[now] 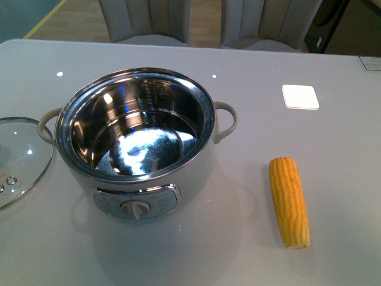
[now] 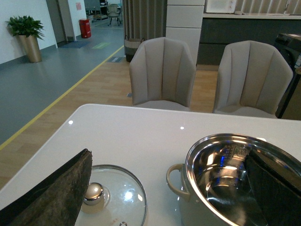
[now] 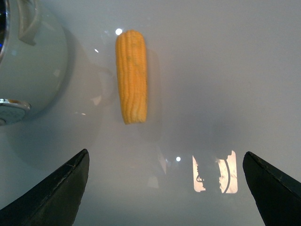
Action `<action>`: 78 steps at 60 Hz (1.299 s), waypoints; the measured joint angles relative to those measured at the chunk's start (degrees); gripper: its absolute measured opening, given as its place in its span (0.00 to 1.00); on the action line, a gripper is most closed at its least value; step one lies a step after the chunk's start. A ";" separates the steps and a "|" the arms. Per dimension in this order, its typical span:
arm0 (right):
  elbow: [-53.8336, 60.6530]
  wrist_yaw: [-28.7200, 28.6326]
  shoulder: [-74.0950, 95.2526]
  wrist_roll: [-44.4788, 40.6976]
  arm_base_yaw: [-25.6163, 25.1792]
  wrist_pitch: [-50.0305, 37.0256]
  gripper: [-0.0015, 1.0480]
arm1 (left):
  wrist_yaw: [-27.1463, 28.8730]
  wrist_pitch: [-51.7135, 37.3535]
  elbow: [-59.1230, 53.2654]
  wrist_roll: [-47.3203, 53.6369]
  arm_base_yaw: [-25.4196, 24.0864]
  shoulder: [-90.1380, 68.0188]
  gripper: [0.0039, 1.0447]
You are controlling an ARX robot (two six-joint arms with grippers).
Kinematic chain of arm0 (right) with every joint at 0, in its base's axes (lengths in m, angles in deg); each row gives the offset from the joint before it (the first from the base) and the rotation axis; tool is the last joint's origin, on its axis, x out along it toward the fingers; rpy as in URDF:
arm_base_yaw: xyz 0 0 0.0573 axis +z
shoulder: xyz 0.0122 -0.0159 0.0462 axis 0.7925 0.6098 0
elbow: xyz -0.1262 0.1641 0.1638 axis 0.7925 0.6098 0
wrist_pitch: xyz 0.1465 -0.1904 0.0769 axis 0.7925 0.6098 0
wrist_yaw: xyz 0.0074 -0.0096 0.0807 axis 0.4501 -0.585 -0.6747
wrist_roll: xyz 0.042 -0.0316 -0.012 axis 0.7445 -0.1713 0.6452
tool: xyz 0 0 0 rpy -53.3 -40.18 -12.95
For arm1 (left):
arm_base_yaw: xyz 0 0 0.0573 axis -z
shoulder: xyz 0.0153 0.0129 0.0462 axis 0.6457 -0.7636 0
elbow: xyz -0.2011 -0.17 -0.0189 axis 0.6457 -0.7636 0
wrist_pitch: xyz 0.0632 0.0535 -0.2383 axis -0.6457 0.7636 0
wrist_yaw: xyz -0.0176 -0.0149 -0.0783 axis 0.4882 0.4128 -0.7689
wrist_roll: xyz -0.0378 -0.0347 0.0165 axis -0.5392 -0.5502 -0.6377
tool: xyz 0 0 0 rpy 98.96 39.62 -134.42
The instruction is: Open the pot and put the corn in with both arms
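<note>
Glossy white table (image 1: 339, 155). On it, pot (image 1: 138, 140) centre-left, uncovered, bowl empty; glass lid (image 1: 21, 158) flat at left edge. Lower right, corn cob (image 1: 289, 201), well apart from pot. Near cob, right gripper (image 3: 165, 154) hovers, jaws wide, empty; by pot, left gripper (image 2: 168, 154) likewise wide, empty. Risk: round cob rolls on slick surface under off-centre pinch, or clips steel rim.

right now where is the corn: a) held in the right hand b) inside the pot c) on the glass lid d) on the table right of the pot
d: the corn lies on the table to the right of the pot, whose bowl is empty.
</note>
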 joint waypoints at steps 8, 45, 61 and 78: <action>-1.68 -1.18 13.84 0.46 2.08 -10.82 0.92 | 0.00 0.00 0.00 -0.02 0.00 0.00 0.94; -10.88 4.04 61.48 -6.75 8.48 -42.88 0.92 | 0.00 0.00 0.00 -0.02 0.00 0.00 0.94; -16.59 6.43 69.57 -7.87 10.34 -43.87 0.92 | 0.00 0.00 0.00 0.00 0.00 0.00 0.94; -21.03 6.91 75.14 -8.26 11.50 -43.87 0.92 | 0.00 0.00 0.00 0.00 0.00 0.00 0.94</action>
